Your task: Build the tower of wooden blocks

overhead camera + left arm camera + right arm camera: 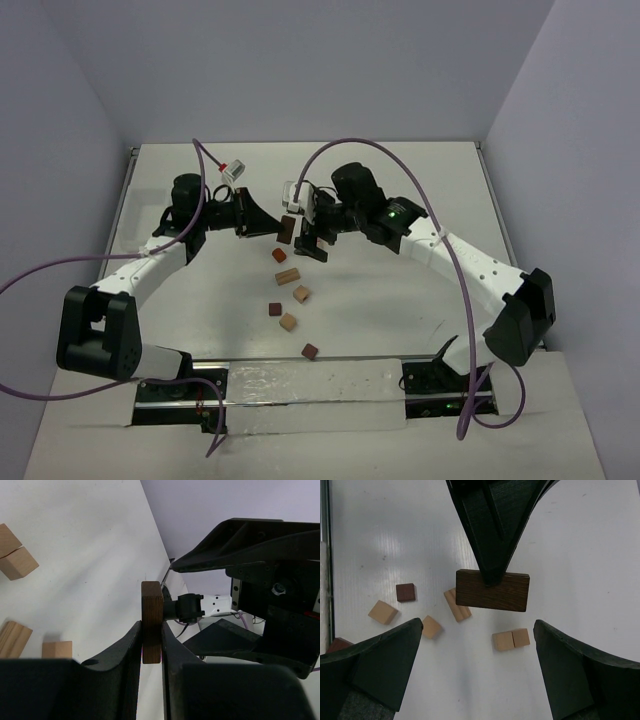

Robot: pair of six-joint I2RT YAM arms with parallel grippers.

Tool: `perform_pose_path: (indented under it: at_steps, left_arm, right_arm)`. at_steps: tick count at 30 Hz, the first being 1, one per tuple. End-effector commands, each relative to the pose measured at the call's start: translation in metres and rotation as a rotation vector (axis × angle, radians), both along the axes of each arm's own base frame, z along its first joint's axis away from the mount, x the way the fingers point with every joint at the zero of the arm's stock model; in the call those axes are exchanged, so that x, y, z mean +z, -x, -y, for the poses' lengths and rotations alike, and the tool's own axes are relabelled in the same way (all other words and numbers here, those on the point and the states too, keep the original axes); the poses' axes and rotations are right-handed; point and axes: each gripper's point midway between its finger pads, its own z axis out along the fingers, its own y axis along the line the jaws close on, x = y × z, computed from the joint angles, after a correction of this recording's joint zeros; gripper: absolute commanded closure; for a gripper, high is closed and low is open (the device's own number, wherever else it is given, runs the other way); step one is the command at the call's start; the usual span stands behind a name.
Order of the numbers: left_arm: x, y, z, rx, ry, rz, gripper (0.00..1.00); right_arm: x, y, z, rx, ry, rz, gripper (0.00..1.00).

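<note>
Here we see the left gripper (276,229) closed on a dark brown flat rectangular wooden block (287,231). Its two black fingers (131,650) pinch the broad faces near the middle of one long edge. The dark block is lifted off the white table (420,190), over the far end of the loose pieces. In the right wrist view it hangs with its long side level, partly covering a pale tan grooved wooden bar (458,607) that lies on the table beneath it.

The right gripper (314,246) sits just beside the held block with its jaws spread wide and gripping nothing. In its own camera the two fingers frame the block from either side.

The other wood blocks lie flat on the table in a loose line running toward the arm bases:
- a small reddish-brown wooden cube (405,592)
- a pale tan wooden cube (383,612) near it
- another tan cube (431,627) close to the grooved bar
- a pair of tan cubes (511,639) touching side by side
- a darker reddish-brown block (310,351) nearest the bases
</note>
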Motion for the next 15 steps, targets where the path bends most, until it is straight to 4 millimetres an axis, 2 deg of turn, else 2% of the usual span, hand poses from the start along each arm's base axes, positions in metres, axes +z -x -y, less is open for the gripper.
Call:
perform_pose_path:
  at_steps: [1, 15]
  left_arm:
    - [0.019, 0.002, -0.002, 0.006, 0.030, 0.074, 1.00]
    - [0.014, 0.006, -0.001, -0.004, 0.040, 0.044, 1.00]
  right_arm:
    - [0.012, -0.004, -0.009, 0.015, -0.006, 0.049, 0.00]
    - [0.013, -0.014, -0.028, -0.001, -0.015, 0.046, 0.00]
